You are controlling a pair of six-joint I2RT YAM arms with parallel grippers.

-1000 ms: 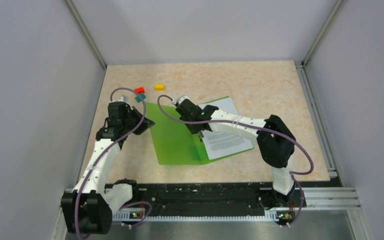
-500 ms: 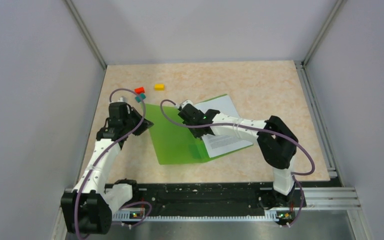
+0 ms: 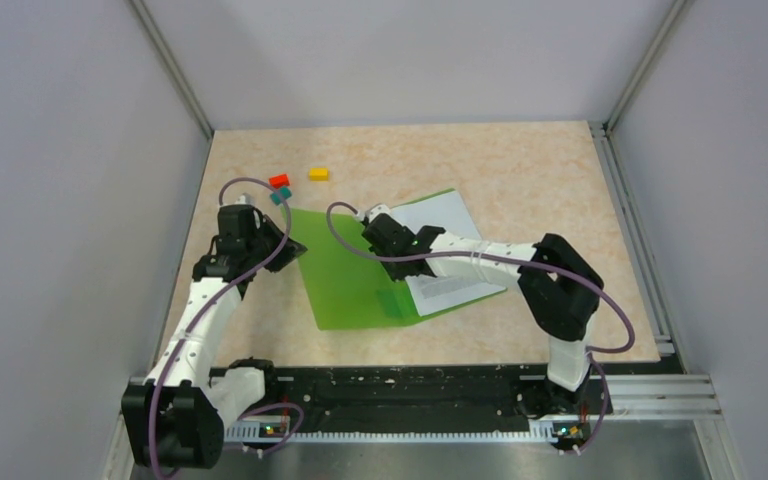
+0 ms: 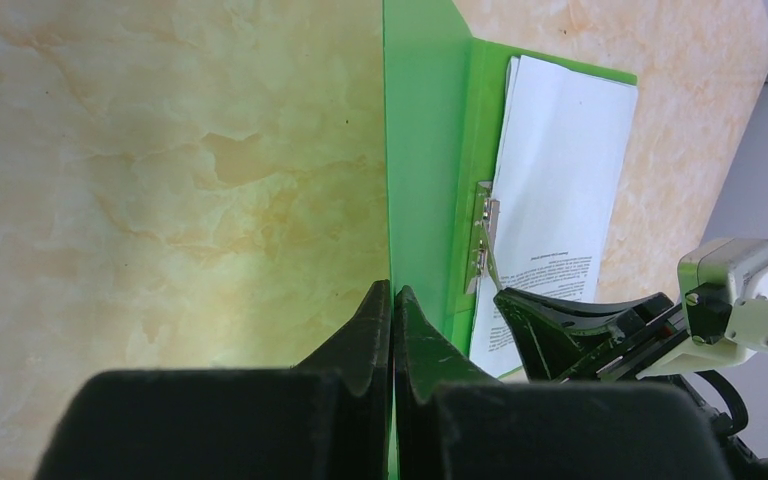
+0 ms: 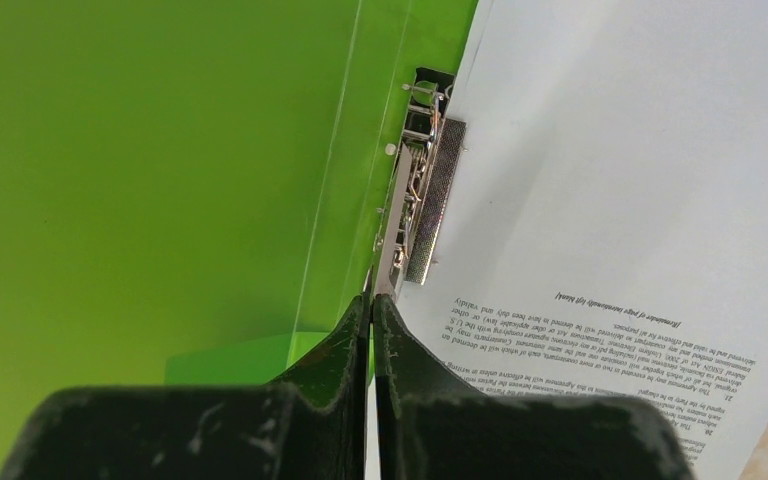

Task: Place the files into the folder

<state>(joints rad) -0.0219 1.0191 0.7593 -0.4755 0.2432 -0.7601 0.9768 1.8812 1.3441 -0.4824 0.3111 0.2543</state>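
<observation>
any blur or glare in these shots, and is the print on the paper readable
Top external: even light and sharp, but the print on the files is too small to read. Left wrist: left gripper is a dark mass with little detail, folder beyond is sharp. Right wrist: right gripper dark, clip and print crisp, text upside down.

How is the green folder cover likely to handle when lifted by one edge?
Probably floppy: the folder cover is a thin translucent sheet, a mere line edge-on in the left gripper. Likely light, since a fingertip pinch at one edge holds it. Its glossy plastic might slip if that pinch loosens.
</observation>
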